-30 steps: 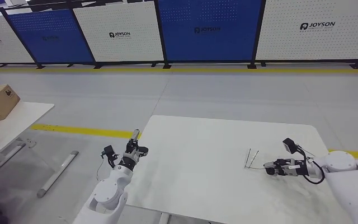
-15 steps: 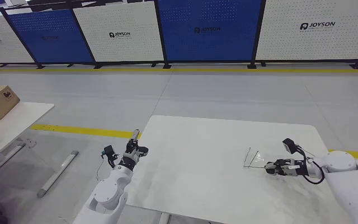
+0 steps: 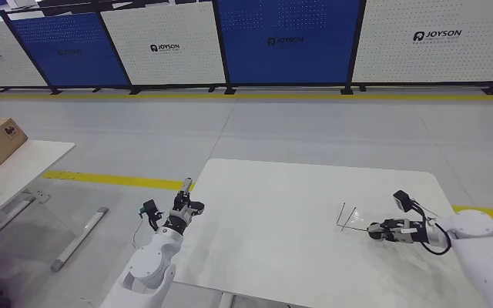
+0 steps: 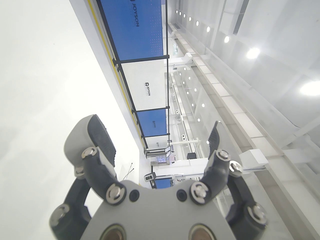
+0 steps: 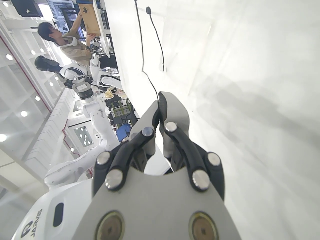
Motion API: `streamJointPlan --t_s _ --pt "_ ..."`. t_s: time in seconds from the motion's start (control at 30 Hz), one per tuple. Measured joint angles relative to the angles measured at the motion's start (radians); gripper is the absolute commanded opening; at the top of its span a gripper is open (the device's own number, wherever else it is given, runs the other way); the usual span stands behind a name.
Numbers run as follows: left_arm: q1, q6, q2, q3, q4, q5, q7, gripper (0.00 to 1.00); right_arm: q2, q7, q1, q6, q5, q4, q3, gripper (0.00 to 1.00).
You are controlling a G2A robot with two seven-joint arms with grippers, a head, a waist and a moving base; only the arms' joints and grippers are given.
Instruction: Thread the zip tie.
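Black zip tie point(image 5: 141, 38) lies on the white bench point(image 3: 269, 231) near its right side. Its thin tail is pinched in the closed jaws of the right arm point(image 3: 462, 225), probably so the tip can be steered toward the head. A second tie point(image 5: 158, 38) rests just beside it. At the opposite edge the left arm point(image 3: 158, 246) waits, jaws open and empty. Since the earlier frames the right arm has drawn back slightly, dragging the tail; the left has not moved.

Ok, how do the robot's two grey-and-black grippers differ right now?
The left gripper is open and empty; the right gripper is shut on a thin black zip tie. The left gripper sits at the white table's left edge, the right gripper near its right edge. Both share the same build.
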Motion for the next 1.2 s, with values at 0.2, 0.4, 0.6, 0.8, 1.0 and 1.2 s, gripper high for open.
streamJointPlan --t_s 0.2,0.4,0.6,0.8,1.0,1.2 --pt "0.000 0.000 0.000 0.000 0.000 0.000 0.000 1.00 0.010 0.000 -0.004 -0.003 -0.006 0.000 0.005 0.00" --pt "0.000 0.000 0.000 0.000 0.000 0.000 0.000 1.00 0.018 0.000 -0.010 -0.004 -0.008 -0.010 0.010 0.00" --pt "0.000 0.000 0.000 0.000 0.000 0.000 0.000 1.00 0.026 0.000 -0.020 -0.016 0.007 -0.025 0.020 0.00" --pt "0.000 0.000 0.000 0.000 0.000 0.000 0.000 1.00 0.048 0.000 -0.043 -0.019 0.043 -0.073 0.043 0.00" --pt "0.000 0.000 0.000 0.000 0.000 0.000 0.000 1.00 0.092 0.000 -0.091 -0.019 0.087 -0.165 0.084 0.00" --pt "0.000 0.000 0.000 0.000 0.000 0.000 0.000 1.00 0.128 0.000 -0.135 -0.019 0.112 -0.249 0.119 0.00"
